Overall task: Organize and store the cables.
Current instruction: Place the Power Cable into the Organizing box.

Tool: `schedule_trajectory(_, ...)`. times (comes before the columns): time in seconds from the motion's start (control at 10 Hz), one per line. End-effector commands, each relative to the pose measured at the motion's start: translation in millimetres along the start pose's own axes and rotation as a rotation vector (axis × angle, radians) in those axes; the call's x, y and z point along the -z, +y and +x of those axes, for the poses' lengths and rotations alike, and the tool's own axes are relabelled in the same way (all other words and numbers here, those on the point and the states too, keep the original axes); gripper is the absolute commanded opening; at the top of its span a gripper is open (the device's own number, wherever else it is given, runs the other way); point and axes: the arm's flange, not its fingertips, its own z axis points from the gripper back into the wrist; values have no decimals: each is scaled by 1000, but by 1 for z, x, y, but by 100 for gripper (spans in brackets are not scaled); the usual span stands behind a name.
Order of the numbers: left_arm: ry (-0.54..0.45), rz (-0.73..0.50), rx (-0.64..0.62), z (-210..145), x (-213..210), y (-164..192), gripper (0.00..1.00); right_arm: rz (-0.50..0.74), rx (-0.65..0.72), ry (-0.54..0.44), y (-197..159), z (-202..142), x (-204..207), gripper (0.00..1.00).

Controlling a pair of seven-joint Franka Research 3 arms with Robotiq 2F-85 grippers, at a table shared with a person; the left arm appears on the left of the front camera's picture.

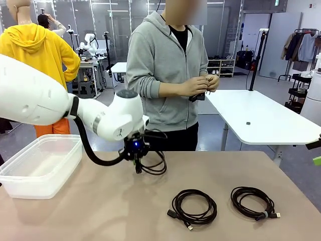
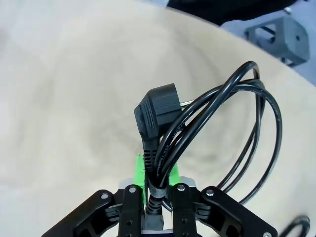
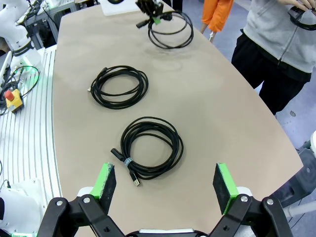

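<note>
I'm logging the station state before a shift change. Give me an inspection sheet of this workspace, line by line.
Surface: tan table, level and dry-looking.
Job's things: held cable hangs coiled from the left claw; farther coil and nearer coil lie flat, apart; clear bin at the table's left, nothing visible inside; a person's hands hold another black cable.
Clutter: nothing seen.
Grippers: left claw shut on the held cable below its plug; right claw open, holding nothing.
Cables: the left arm's black hose loops under the wrist.
Surroundings: person standing at the far side; white table behind.
</note>
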Motion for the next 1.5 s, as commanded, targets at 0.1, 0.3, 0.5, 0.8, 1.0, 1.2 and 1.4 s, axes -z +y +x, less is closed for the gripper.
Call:
schedule_trajectory(0.1, -37, -47, 184, 13, -74, 18, 8, 6, 23, 15, 2, 4, -2, 100)
schedule_trajectory(0.3, -101, -71, 228, 11, -95, 20, 8, 6, 23, 15, 2, 4, -2, 100)
schedule_trajectory(0.5, -72, -50, 174, 19, -87, 6, 8, 6, 23, 15, 2, 4, -2, 100)
schedule_trajectory(0.8, -72, -50, 174, 19, -87, 6, 8, 6, 23, 15, 2, 4, -2, 100)
schedule_trajectory(1.0, -61, -58, 324, 18, -80, 15, 20, 6, 23, 15, 2, 4, -2, 100)
schedule_trajectory(1.2, -66, -57, 388, 56, -81, 66, 20, 6, 23, 15, 2, 4, -2, 100)
schedule_trajectory(1.4, -72, -88, 390, 90, -103, 132, 20, 6, 23, 15, 2, 4, -2, 100)
